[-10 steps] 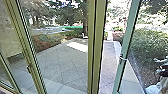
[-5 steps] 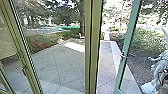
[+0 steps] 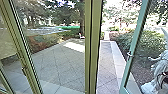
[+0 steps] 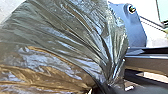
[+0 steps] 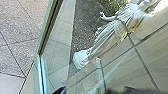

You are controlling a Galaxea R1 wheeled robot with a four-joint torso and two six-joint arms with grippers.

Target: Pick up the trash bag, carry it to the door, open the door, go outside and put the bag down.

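Observation:
The glass door (image 3: 132, 47), with a teal frame and a small metal handle (image 3: 129, 54), stands partly open outward at the right of the head view, leaving a gap beside the olive post. Its frame edge (image 5: 41, 72) and glass show in the right wrist view. Dark parts of my right gripper (image 5: 127, 89) show near the glass; whether they touch it I cannot tell. In the left wrist view the dark, shiny trash bag (image 4: 57, 42) is bunched into folds at its neck, where my left gripper (image 4: 108, 87) is shut on it.
A thick olive post (image 3: 93, 47) stands left of the gap, with fixed glass panes beyond it. Outside lie a paved yard (image 3: 60, 65), a path (image 3: 107, 67) with a pale edging, and bushes (image 3: 147, 45). A white statue (image 3: 160, 67) stands behind the door's glass at right.
The head view has shifted slightly since the earliest frame. Against the steady post, the door has swung farther open, its handle edge moving right and widening the gap.

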